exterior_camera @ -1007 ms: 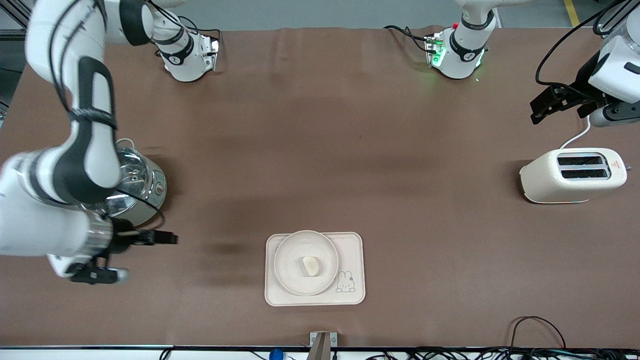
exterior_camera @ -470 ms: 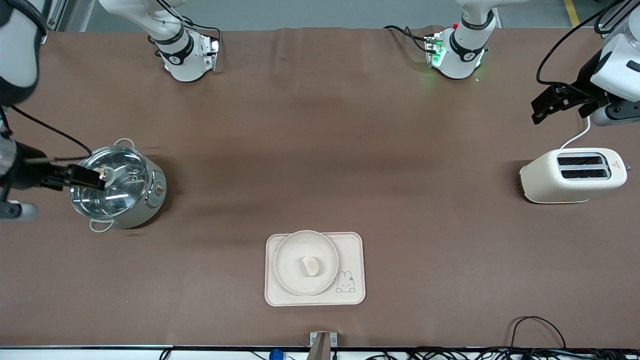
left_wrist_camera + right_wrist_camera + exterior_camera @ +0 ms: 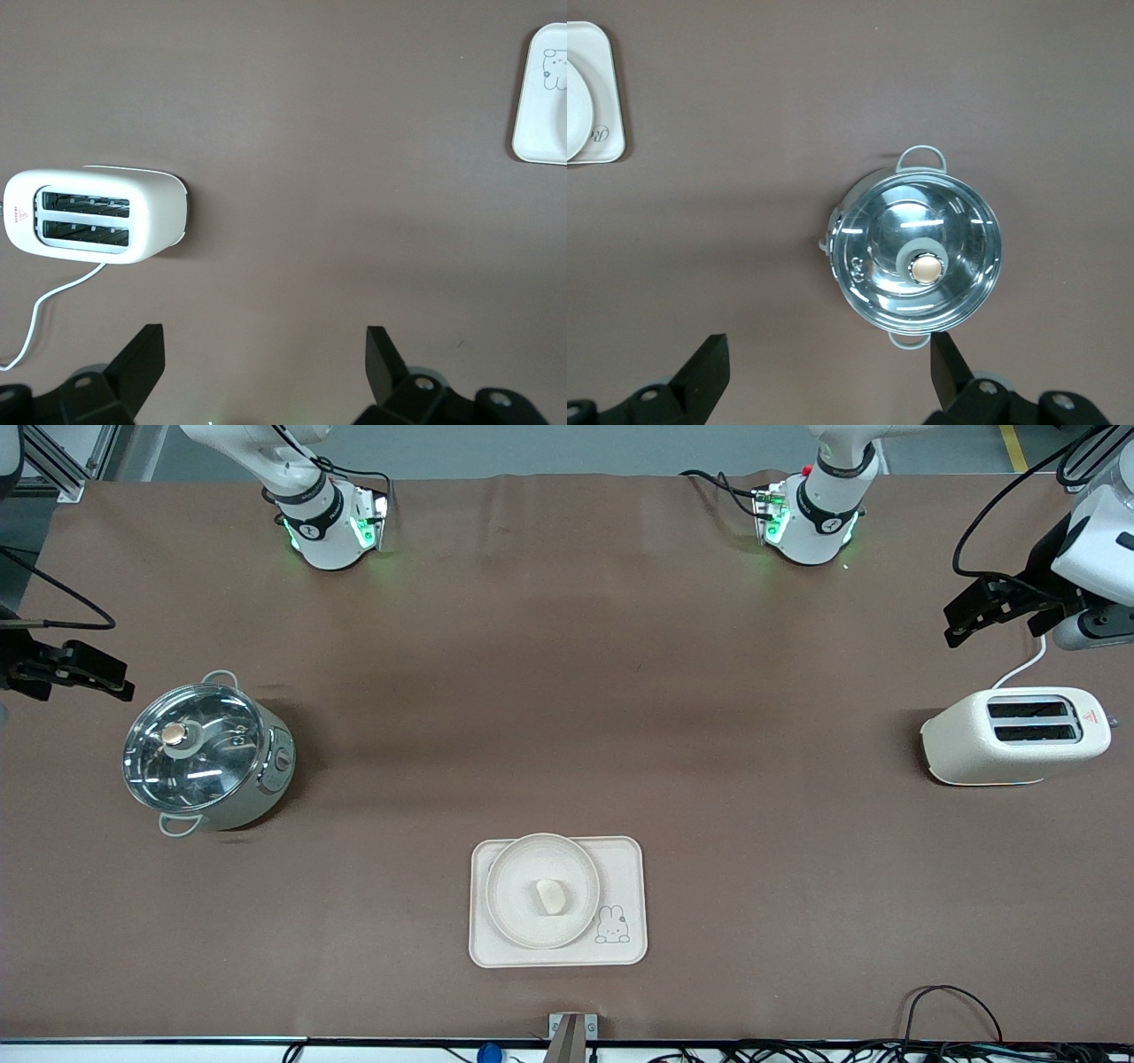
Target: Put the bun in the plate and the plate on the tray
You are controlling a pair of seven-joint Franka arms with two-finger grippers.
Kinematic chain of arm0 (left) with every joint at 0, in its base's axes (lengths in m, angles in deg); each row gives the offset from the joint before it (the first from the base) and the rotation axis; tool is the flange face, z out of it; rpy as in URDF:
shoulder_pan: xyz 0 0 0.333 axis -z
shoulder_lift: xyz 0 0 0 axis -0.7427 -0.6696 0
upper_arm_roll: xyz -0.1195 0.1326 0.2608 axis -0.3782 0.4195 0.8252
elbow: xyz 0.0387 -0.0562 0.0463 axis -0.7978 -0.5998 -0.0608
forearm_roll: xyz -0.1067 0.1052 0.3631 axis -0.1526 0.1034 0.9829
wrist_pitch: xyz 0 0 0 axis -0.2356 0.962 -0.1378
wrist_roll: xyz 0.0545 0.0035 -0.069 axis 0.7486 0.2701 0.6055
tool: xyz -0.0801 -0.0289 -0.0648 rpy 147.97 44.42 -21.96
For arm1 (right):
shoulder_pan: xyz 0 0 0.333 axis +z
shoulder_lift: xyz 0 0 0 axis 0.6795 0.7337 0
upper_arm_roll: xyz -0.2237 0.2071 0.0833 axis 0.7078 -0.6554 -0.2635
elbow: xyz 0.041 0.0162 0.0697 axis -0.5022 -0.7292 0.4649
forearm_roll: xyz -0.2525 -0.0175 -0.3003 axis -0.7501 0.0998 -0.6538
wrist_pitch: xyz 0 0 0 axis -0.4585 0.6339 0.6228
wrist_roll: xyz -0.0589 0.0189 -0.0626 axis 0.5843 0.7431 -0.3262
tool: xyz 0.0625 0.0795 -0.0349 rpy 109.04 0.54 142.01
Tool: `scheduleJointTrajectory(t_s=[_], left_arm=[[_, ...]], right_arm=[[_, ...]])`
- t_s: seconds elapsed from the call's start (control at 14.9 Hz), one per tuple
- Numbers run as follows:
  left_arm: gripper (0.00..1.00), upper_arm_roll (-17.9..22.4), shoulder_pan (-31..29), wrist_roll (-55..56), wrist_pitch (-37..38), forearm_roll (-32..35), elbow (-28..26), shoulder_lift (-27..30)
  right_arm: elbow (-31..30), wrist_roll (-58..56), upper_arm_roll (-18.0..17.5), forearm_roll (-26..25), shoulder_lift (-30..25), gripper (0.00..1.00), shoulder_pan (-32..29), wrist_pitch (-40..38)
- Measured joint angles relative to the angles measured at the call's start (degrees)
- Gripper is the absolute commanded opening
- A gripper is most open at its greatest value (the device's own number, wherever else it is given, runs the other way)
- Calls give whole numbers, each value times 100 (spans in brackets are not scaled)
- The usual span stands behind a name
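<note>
Right gripper (image 3: 84,673) hangs in the air at the right arm's end of the table, fingers spread wide with nothing between them. Left gripper (image 3: 979,611) hovers at the left arm's end, jaws just as wide and empty, that arm waiting.

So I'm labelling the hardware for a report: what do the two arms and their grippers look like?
Both arms are glossy white with black joint bands and loose black cables. Green lights glow on the white bases at the table's edge. The right gripper and left gripper are matte black; each has two flat, tapered black fingers with small metal screws at their mounts. No lettering is readable.
</note>
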Motion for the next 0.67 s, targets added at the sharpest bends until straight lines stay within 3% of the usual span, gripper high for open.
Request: scheduleJointTrajectory(t_s=[0.27,0.67], left_arm=[[100,-2,70,-1,50,0,18,-21],[100,-6,78,-1,134,0,39,-21]], right_arm=[[-698,-416,-12,-7,-534,100,-304,273],[-853,-690,-10,-16,-1053,100,-360,39]])
